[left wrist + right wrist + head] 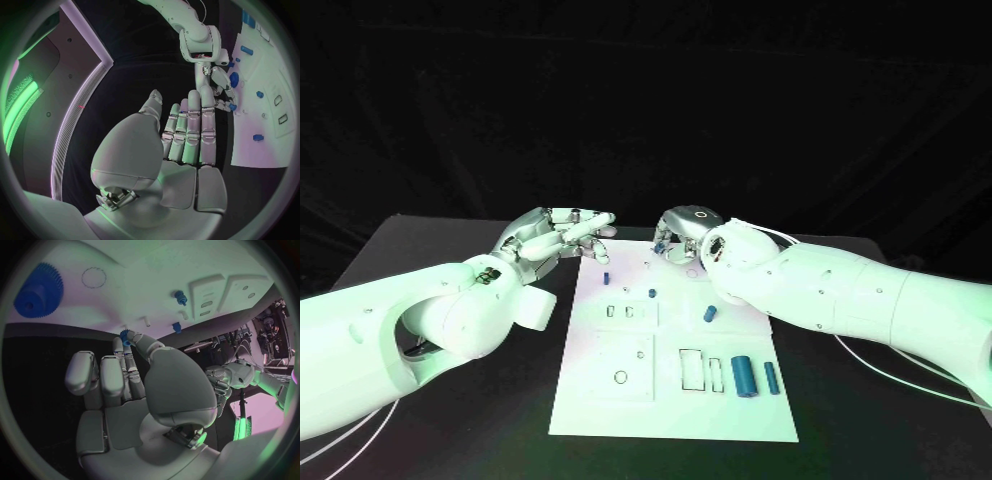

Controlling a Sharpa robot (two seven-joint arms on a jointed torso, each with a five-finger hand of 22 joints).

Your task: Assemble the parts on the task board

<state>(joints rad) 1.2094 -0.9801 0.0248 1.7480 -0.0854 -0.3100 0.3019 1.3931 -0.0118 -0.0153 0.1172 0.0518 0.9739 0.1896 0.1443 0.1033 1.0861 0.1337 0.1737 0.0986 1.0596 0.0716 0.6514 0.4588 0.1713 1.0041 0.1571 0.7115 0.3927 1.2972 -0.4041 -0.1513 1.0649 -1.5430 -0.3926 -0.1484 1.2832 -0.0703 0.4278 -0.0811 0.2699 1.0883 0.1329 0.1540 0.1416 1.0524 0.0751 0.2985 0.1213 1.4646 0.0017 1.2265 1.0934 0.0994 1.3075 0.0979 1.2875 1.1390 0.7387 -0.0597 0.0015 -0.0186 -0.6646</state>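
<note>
At the far end of the black table (459,420), the left hand (557,235) hovers just off the far left corner of the white task board (589,405), its fingers straight and held together with nothing between them, as the left wrist view (187,130) also shows; it grasps no part. Further right along the board's far edge, the right hand (684,236) reaches down at the middle of that edge, and the right wrist view (134,385) shows a small blue part (125,335) pinched at its fingertips (141,342), held just above the board's surface beside two short white pegs. Near that hand in the right wrist view lies a large blue gear (37,290) flat on the board, with a faint ring outline close by it, and a small blue pin (180,296) standing a little further off. Across the middle of the board, in the head view, a small blue peg (607,279) sits near the left side, another blue peg (652,293) just right of it, and a short blue cylinder (711,314) lies tilted further right. Toward the near right part of the board a thick blue cylinder (744,377) lies beside a thinner blue rod (770,377), both well apart from either hand.
</note>
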